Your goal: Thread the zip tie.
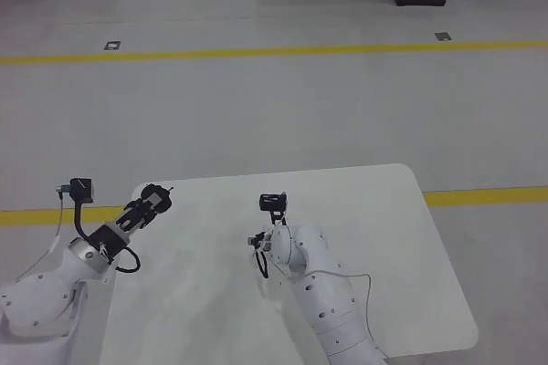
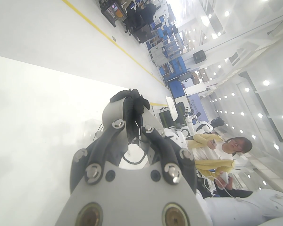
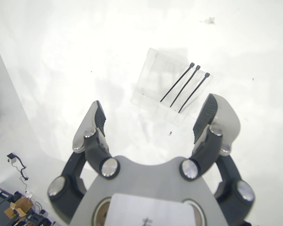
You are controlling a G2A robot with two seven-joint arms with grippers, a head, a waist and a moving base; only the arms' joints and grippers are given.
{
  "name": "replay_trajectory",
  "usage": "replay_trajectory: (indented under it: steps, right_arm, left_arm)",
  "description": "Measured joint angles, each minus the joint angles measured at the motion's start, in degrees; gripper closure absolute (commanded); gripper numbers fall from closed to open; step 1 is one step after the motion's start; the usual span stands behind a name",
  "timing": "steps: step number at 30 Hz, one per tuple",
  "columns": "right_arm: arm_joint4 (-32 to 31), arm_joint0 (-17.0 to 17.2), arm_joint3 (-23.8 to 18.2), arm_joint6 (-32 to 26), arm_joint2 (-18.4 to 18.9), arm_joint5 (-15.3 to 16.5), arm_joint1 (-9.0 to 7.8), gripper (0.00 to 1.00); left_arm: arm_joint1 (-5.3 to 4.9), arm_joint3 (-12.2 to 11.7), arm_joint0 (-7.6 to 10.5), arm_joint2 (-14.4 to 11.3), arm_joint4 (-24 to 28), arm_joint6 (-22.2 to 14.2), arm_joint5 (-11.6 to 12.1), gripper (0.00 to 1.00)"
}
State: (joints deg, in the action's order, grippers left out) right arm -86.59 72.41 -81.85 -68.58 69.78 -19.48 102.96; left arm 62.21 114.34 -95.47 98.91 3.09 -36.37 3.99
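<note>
- Overhead, the rounded-cornered white table carries both arms: the left gripper sits at the table's far left corner, and the right gripper hangs over the table a little left of its middle, towards the far edge.
- Three thin black plastic zip ties lie on the table inside a shallow clear plastic tray. They lie side by side and almost parallel, not crossing, with their square heads at the end farther from the right gripper.
- The right gripper is above the table with the tray just beyond its tips. Its jaws are spread wide, the ribbed black pads face each other across bare tabletop, and it grasps nothing.
- The left gripper is held above the table with its two fingers pressed together. Their tips hold a black bundled thing, with a thin end sticking out.
- A small crumpled white scrap lies on the table well beyond the tray.
</note>
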Motion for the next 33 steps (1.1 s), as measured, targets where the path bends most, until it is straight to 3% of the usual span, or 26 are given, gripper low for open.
replay_trajectory:
  steps: [3, 14, 17, 24, 33]
  right_arm:
    - [0.9, -0.1, 0.5, 0.5, -0.1, 0.0, 0.02, 0.16]
    - [0.6, -0.9, 3.5, 1.4, -0.1, 0.0, 0.40, 0.18]
    - [0.7, -1.2, 4.3, 1.8, 0.1, 0.0, 0.53, 0.23]
    - [0.5, -2.0, 6.3, 2.0, 0.6, 0.0, 0.87, 0.50]
    - [-1.6, -2.5, 7.1, 1.2, 0.8, 0.0, 1.10, 0.51]
  left_arm:
    - [0.00, 0.0, 0.00, 0.0, 0.0, 0.0, 0.0, 1.00]
    - [0.00, 0.0, 0.00, 0.0, 0.0, 0.0, 0.0, 1.00]
    - [0.00, 0.0, 0.00, 0.0, 0.0, 0.0, 0.0, 1.00]
    - [0.00, 0.0, 0.00, 0.0, 0.0, 0.0, 0.0, 1.00]
    - [0.00, 0.0, 0.00, 0.0, 0.0, 0.0, 0.0, 1.00]
